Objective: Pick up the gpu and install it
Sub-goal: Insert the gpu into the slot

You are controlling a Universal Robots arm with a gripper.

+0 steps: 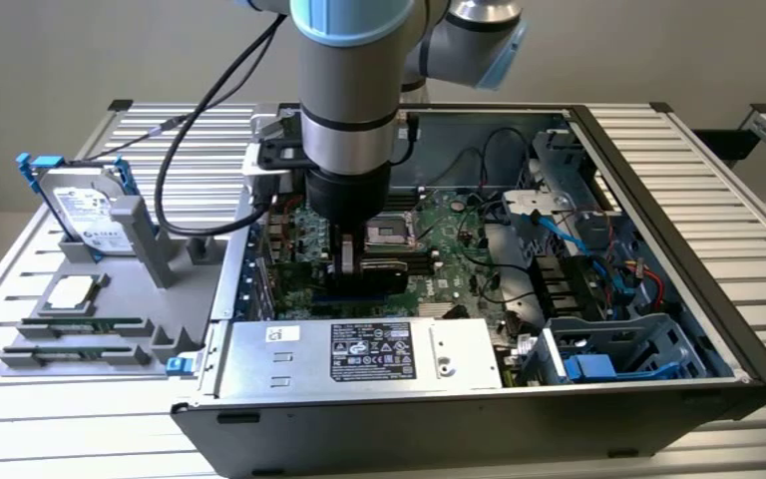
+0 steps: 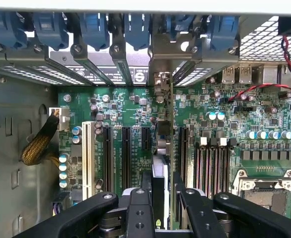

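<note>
One card is in play: the claw (image 2: 161, 201) is clamped on the gpu (image 2: 163, 163), held edge-on inside the open computer case (image 1: 702, 299), just over the motherboard (image 2: 130, 106) slots; seating step, I judge, needing square alignment and a straight press

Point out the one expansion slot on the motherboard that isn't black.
It is the white slot at the end of the row, beside the braided yellow cable. Every other slot in the row is black, and this one lies farthest from the held gpu.
</note>
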